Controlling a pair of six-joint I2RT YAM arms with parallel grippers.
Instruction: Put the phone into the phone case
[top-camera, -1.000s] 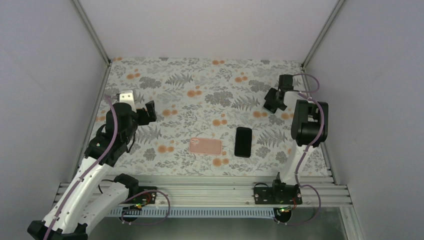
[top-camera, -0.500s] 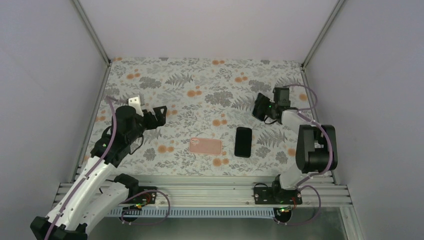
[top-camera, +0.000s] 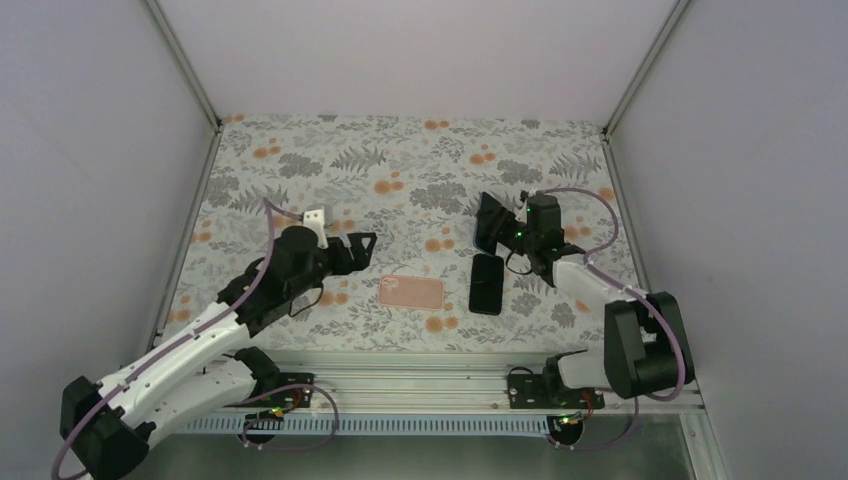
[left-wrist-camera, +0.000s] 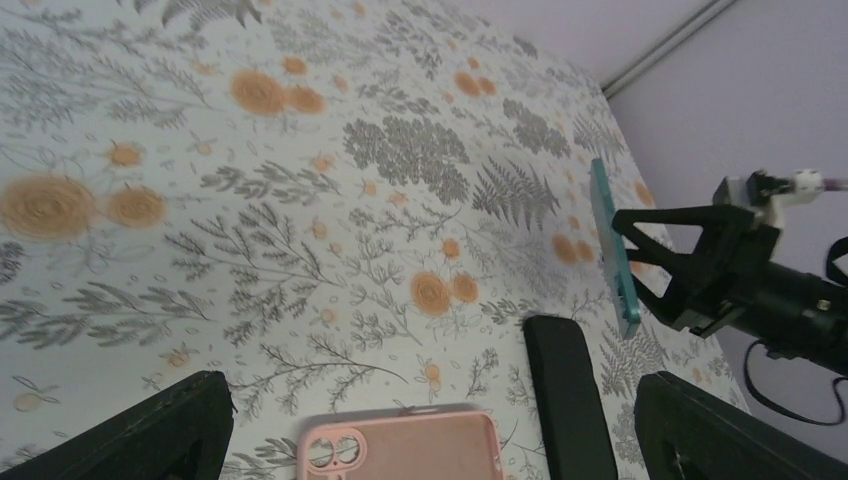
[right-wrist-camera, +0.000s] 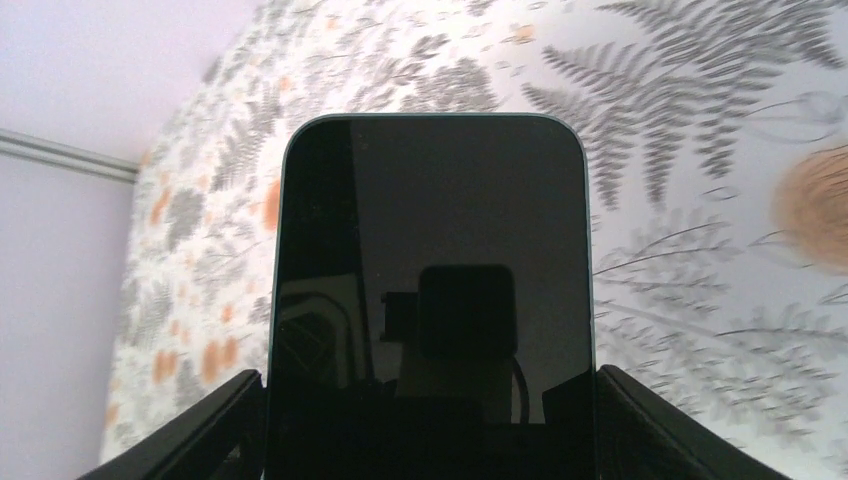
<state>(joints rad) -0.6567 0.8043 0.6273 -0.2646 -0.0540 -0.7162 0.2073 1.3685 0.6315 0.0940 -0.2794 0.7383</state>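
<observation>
A pink phone case (top-camera: 411, 292) lies flat near the table's front middle, with its camera cutout to the left. It also shows at the bottom of the left wrist view (left-wrist-camera: 405, 448). My right gripper (top-camera: 492, 226) is shut on a teal-edged phone (top-camera: 485, 220) with a dark screen and holds it on edge above the table. The screen fills the right wrist view (right-wrist-camera: 430, 200) between the fingers of that gripper (right-wrist-camera: 430, 420). The phone shows edge-on in the left wrist view (left-wrist-camera: 612, 250). My left gripper (top-camera: 358, 248) is open and empty, just left of the case and above it (left-wrist-camera: 430, 440).
A black phone-shaped slab (top-camera: 486, 284) lies flat just right of the pink case, under the held phone; it also shows in the left wrist view (left-wrist-camera: 570, 400). The floral table mat (top-camera: 400, 180) is walled at the back and both sides.
My left arm has reached right and forward toward the pink case. My right arm has swung left and nearer with the phone, to above the black slab's far end. Case and slab have not moved.
</observation>
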